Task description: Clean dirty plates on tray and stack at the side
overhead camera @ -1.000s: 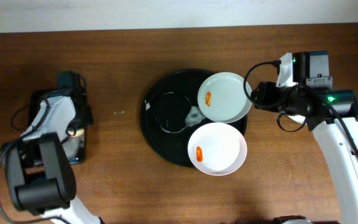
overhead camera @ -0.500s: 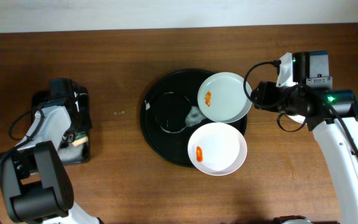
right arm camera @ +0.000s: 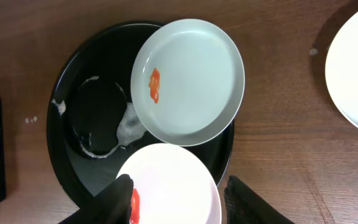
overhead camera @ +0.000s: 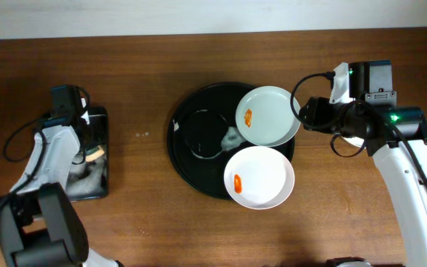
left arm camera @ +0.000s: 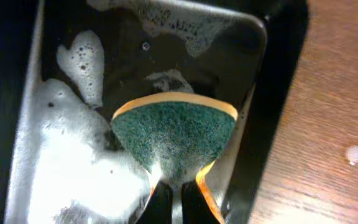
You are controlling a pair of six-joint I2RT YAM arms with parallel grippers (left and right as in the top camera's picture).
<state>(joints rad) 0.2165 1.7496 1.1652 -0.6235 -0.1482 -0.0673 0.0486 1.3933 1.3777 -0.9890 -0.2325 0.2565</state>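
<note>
The round black tray [overhead camera: 187, 167] holds two white plates. The upper plate [overhead camera: 269, 119] [right arm camera: 191, 81] and the lower plate [overhead camera: 262, 178] [right arm camera: 173, 186] each carry an orange-red smear. A third white plate [right arm camera: 356, 68] lies on the table at the right edge of the right wrist view; the arm hides it in the overhead view. My right gripper [right arm camera: 182, 205] [overhead camera: 306, 115] is open and empty, above the right edge of the upper plate. My left gripper [left arm camera: 174, 202] [overhead camera: 87, 152] is shut on a green and yellow sponge [left arm camera: 174, 134] inside the rectangular tray.
The small rectangular black tray [overhead camera: 98, 122] [left arm camera: 272, 112] at the left holds white soap foam [left arm camera: 61, 162]. A ring of foam [overhead camera: 202, 137] [right arm camera: 126, 127] lies on the bare left part of the round tray. Bare wooden table [overhead camera: 139, 193] lies between the two trays.
My left arm has risen and its wrist has turned, so more of the rectangular tray shows; the sponge stays in its grip. The right arm and the plates have not moved.
</note>
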